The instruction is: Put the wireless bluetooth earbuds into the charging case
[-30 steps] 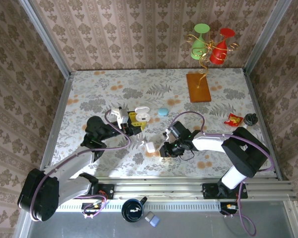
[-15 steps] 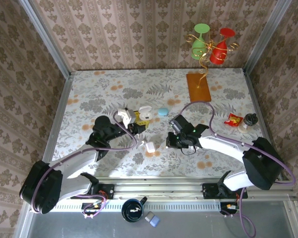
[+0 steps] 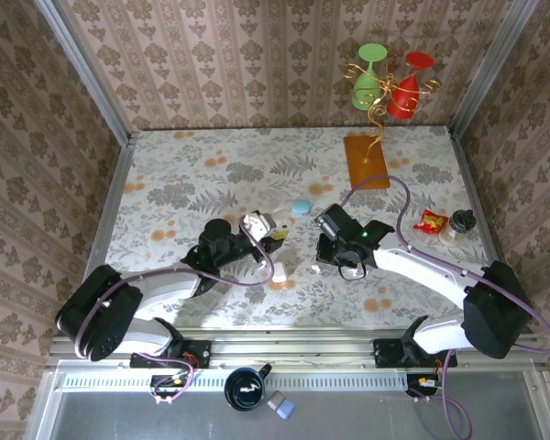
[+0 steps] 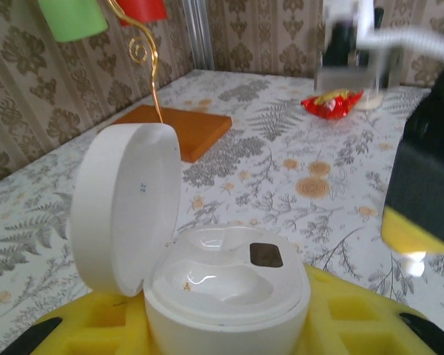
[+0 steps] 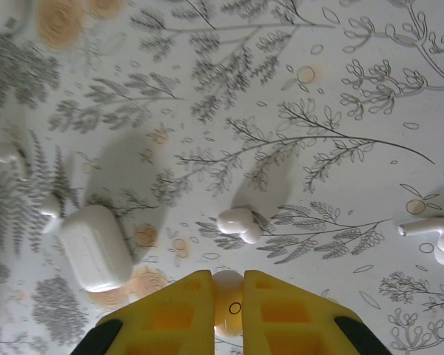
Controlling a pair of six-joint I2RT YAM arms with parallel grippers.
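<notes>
My left gripper [image 3: 257, 229] is shut on the charging case [image 4: 226, 285], a round white case whose lid [image 4: 126, 211] stands open and whose wells look bare. The case [image 3: 259, 223] sits left of the table's middle. My right gripper [image 5: 227, 285] is shut on a small white earbud [image 5: 228, 299] pinched between its yellow fingers [image 5: 170, 310], above the table. In the top view the right gripper [image 3: 326, 261] is a little right of the case. Another white earbud [image 5: 238, 222] lies on the table just ahead of it, and a stemmed one [image 5: 438, 235] to the right.
A white oblong case [image 5: 96, 248] lies left of the right gripper, also in the top view [image 3: 279, 272]. A blue oval case [image 3: 300, 207] lies behind. The wooden stand with green and red glasses [image 3: 367, 160], a red packet [image 3: 430, 220] and a black object [image 3: 463, 220] are at the back right.
The left gripper has carried the open case to the right, toward the middle. The right gripper has closed on an earbud and moved away from the near edge.
</notes>
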